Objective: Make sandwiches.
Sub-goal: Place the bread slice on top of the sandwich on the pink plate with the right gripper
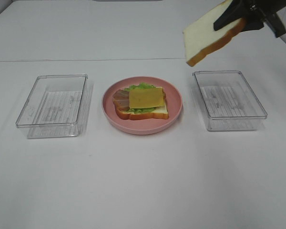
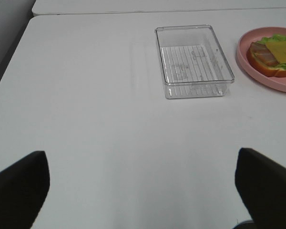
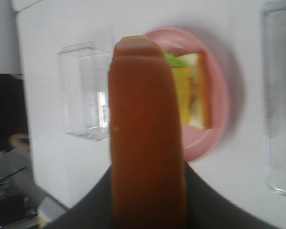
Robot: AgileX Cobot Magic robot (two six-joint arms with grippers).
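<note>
While your right gripper clamps a bread slice upper right, your left gripper gapes wide above the white table.

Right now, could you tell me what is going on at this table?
The right gripper holds a bread slice in the air, above and behind the right clear tray. On the pink plate sits an open sandwich: bread, lettuce, bacon and cheese, no top slice yet. The left gripper is open over bare table, near the left tray.
</note>
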